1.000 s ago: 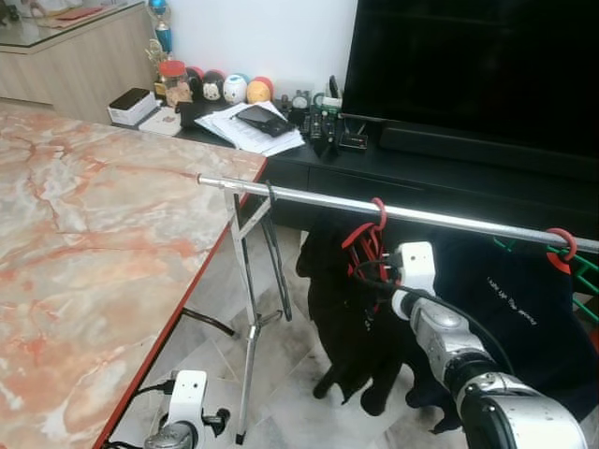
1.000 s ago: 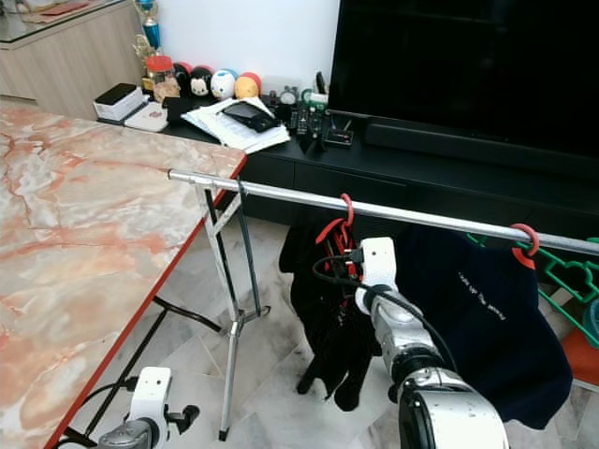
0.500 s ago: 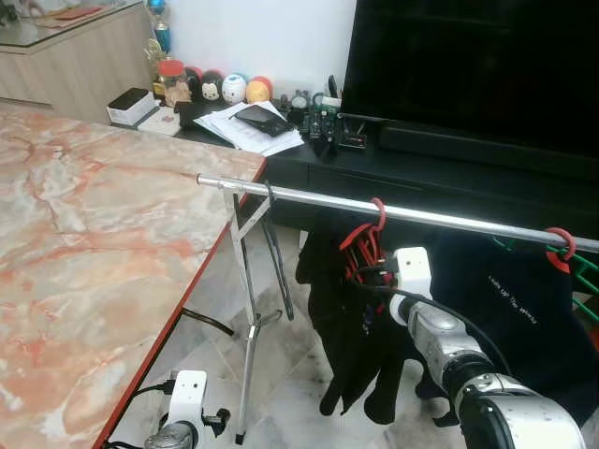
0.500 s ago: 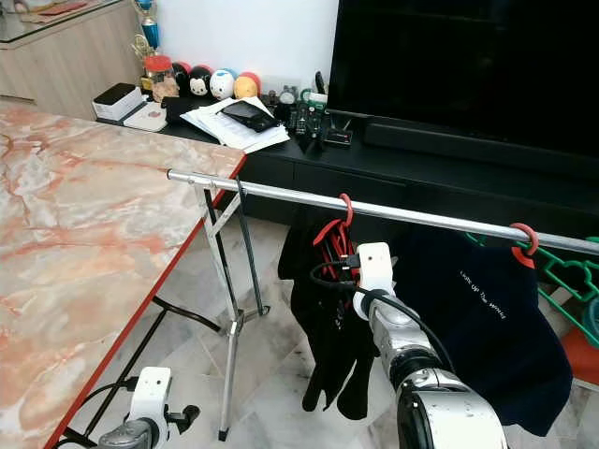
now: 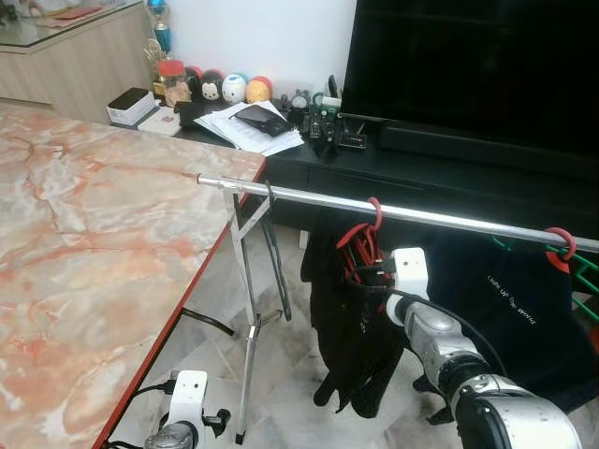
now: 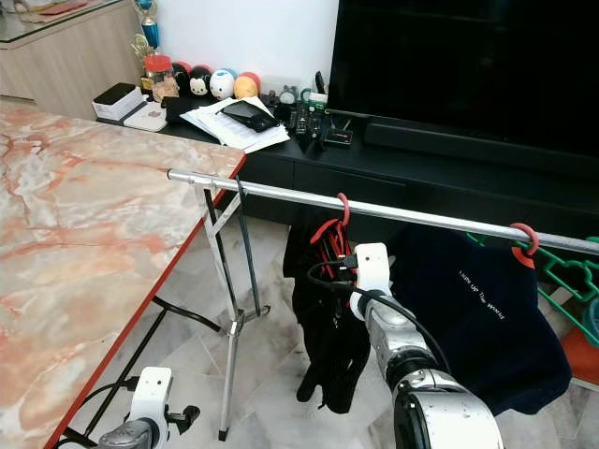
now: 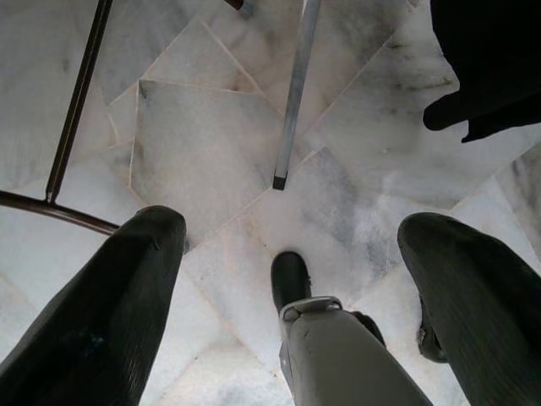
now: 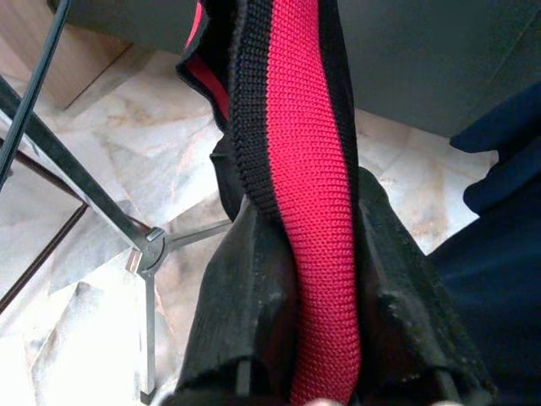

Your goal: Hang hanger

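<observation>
Nearest the robot, the left gripper (image 7: 287,279) hangs idle low beside the pink marble table (image 5: 84,243), pointed down at the white marble floor tiles (image 7: 211,152); its two black fingers (image 7: 101,304) are spread wide apart with nothing between them.

Further out, the right gripper (image 8: 317,279) is closed on a black knitted garment with a red stripe (image 8: 308,169), the ribbed red band being pinched between the two black fingers (image 8: 245,288). In the head views this garment (image 5: 351,337) is seen draped from a red plastic hanger (image 5: 365,238), whose hook is already over the long silver rail (image 5: 449,218) of the clothes rack, so the hanging is judged close to done.

The hanger itself is judged light and stiff, though its thin hook could slip along the smooth rail. The knit is soft and limp and would stretch if pulled, so a hold on the hanger's frame just under the hook would be firmer than one on the cloth.

Further along the rail, a dark navy printed shirt (image 5: 510,309) hangs from a second red hook (image 5: 562,248).

Beyond, scattered papers (image 5: 248,126) lie on a black low cabinet (image 5: 421,173) beneath a large dark television screen (image 5: 477,65). A clear jar with a red lid and brown contents can be made out.
</observation>
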